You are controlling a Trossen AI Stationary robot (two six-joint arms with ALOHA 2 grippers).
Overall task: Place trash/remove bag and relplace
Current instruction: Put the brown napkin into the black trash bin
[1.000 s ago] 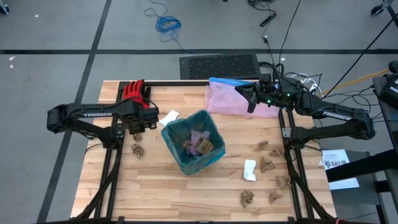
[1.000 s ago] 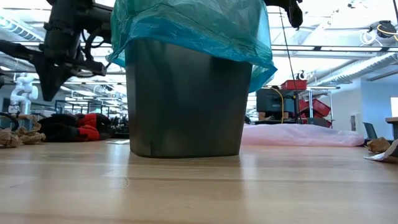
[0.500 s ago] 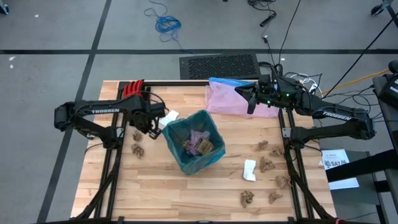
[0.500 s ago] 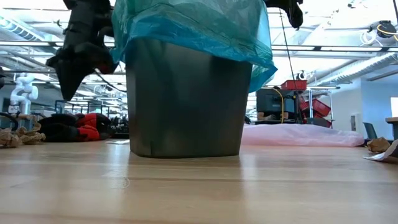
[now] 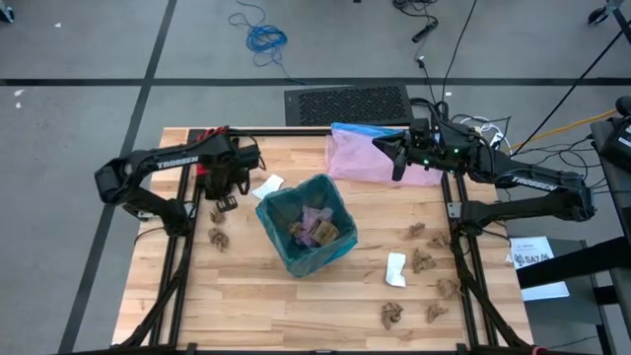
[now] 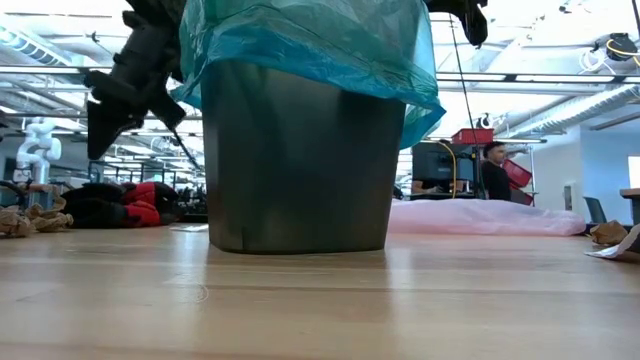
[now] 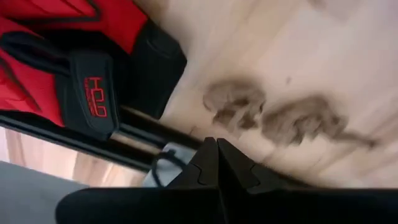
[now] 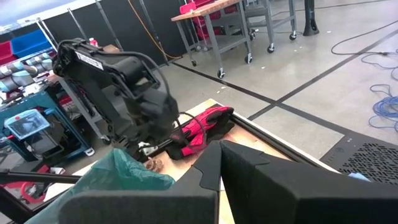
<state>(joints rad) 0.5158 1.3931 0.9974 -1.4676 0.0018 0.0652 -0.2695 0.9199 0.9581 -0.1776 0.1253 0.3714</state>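
The thin translucent teal-green bag (image 5: 306,229) lines the dark grey bin (image 6: 298,170) at mid-counter (image 5: 296,306), paper scraps inside; left pincer (image 5: 225,203), closed and empty, hangs beside the bin near a red-and-black glove (image 7: 68,68) marked "HDO"; right pincer (image 5: 398,164), closed, hovers over the pale pink bag (image 5: 365,158); both arms read "TROSSEN".

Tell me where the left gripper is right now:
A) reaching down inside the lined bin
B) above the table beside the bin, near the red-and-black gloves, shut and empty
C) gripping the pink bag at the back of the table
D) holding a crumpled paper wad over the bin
B: the high view shows the left gripper shut and empty over the table by the brown paper wads, left of the bin with its teal bag.
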